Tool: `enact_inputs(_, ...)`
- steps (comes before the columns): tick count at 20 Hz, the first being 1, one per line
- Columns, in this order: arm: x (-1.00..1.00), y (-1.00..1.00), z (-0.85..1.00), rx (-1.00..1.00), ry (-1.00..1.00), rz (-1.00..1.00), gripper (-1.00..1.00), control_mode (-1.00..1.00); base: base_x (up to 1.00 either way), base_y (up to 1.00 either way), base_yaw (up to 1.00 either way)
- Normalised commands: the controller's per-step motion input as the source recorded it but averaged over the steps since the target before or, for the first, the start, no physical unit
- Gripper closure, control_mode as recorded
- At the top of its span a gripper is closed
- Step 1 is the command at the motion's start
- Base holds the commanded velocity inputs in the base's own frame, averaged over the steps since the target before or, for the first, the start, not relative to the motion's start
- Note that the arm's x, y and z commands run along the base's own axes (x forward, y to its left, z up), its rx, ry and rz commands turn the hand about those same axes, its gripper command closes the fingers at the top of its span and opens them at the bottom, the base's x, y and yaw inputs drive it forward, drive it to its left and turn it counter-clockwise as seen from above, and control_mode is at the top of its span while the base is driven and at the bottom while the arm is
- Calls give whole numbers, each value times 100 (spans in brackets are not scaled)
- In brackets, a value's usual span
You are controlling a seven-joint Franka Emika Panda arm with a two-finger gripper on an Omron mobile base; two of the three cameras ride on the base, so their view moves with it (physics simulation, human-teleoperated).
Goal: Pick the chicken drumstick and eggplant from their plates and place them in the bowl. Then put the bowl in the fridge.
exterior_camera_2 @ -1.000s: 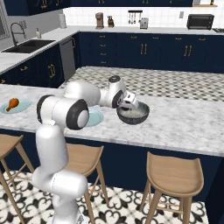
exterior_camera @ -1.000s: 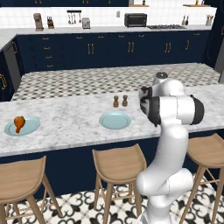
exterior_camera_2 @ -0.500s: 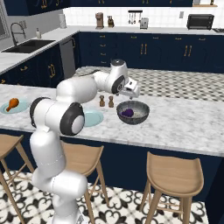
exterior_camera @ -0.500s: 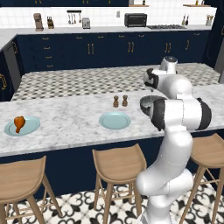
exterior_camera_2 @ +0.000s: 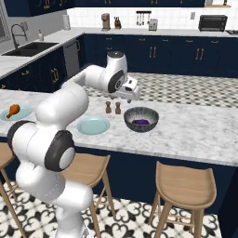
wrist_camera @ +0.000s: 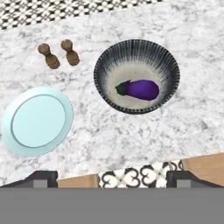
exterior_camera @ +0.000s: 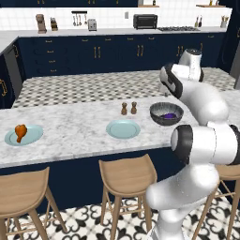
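Note:
The dark grey bowl (wrist_camera: 101,65) stands on the marble island, also seen from the bases (exterior_camera: 158,117) (exterior_camera_2: 131,115). The purple eggplant (wrist_camera: 140,89) (exterior_camera_2: 140,122) (exterior_camera: 169,115) lies inside it. My gripper (exterior_camera_2: 134,95) (wrist_camera: 111,178) hovers open above the bowl, its fingertips (wrist_camera: 42,176) wide apart with nothing between them. One pale blue plate (wrist_camera: 37,120) (exterior_camera: 123,129) (exterior_camera_2: 93,125) sits bare to the bowl's left. The orange-brown chicken drumstick (exterior_camera: 20,131) (exterior_camera_2: 13,110) rests on the other plate (exterior_camera: 32,137) far to the left. The fridge is out of view.
Two small brown shakers (wrist_camera: 57,54) (exterior_camera: 129,108) stand just behind the bare plate. Wooden stools (exterior_camera: 126,176) (exterior_camera_2: 185,185) line the island's near edge. A second counter and navy cabinets run behind, with a sink (exterior_camera_2: 29,47) at the left.
My gripper has opened, left the eggplant in the bowl and risen up and back from it. The bowl, plates and drumstick have stayed put.

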Motion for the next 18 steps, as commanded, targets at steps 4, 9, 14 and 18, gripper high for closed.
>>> enact_inputs(4,-100,56,0,-7,-16,7,-100,-100,0,0,0)
enact_inputs(9,-55,5,6,-4,-40,1,-100,-100,0,0,0)
enact_inputs(14,0,0,0,0,0,0,-100,-100,0,0,0)
enact_inputs(18,0,0,0,0,0,0,-100,-100,0,0,0)
